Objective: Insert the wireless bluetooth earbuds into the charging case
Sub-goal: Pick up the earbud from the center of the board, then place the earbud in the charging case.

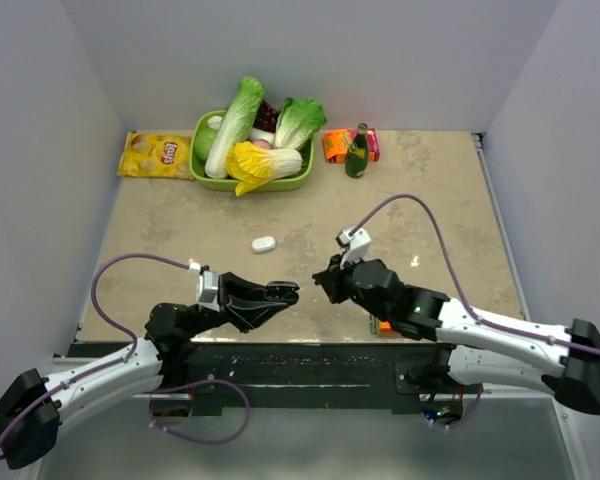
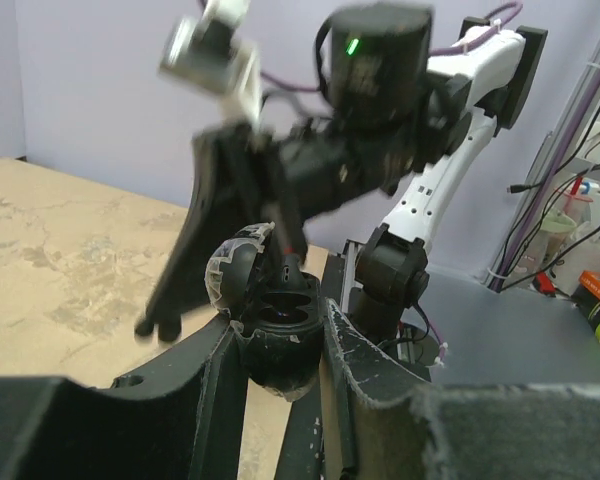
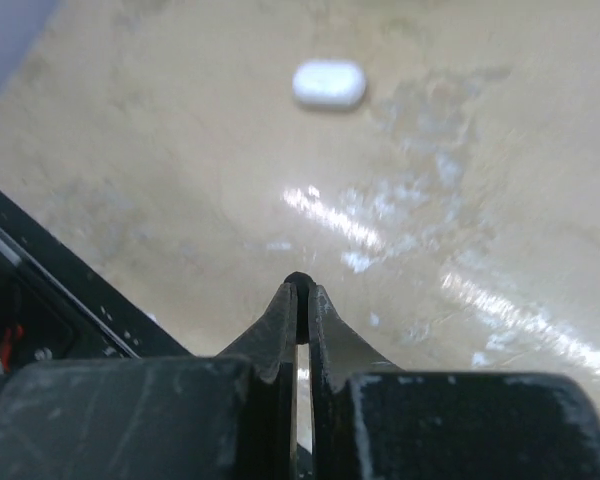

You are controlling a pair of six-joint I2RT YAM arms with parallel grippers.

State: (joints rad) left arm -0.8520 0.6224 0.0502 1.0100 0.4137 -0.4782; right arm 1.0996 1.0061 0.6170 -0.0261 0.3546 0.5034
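The right gripper (image 3: 298,290) is closed almost fully, with only a thin slit between its fingers, and it pinches a tiny black earbud (image 3: 298,280) at the very tips. Its arm reaches in low from the right base, and the wrist turns left and down towards the other tool. In the left wrist view its blurred tips hang to the left of the black case (image 2: 276,335), clear of its mouth; the earbud does not touch the case. The left gripper (image 1: 276,293) is clamped on that case, one finger on each side. It holds the case up off the table (image 1: 430,200) with the lid swung open to one side. The left arm lies low from its base, forearm pointing right, so the two tools meet near the middle of the near edge. The case's inside is dark, and what sits in its wells cannot be made out. A closed white case (image 1: 264,244) lies on the table just beyond the grippers. At the far edge, well apart, a green basket (image 1: 298,180) holds leafy greens (image 1: 235,125). A chip bag (image 1: 155,155) lies to its left and a bottle (image 1: 357,152) to its right.
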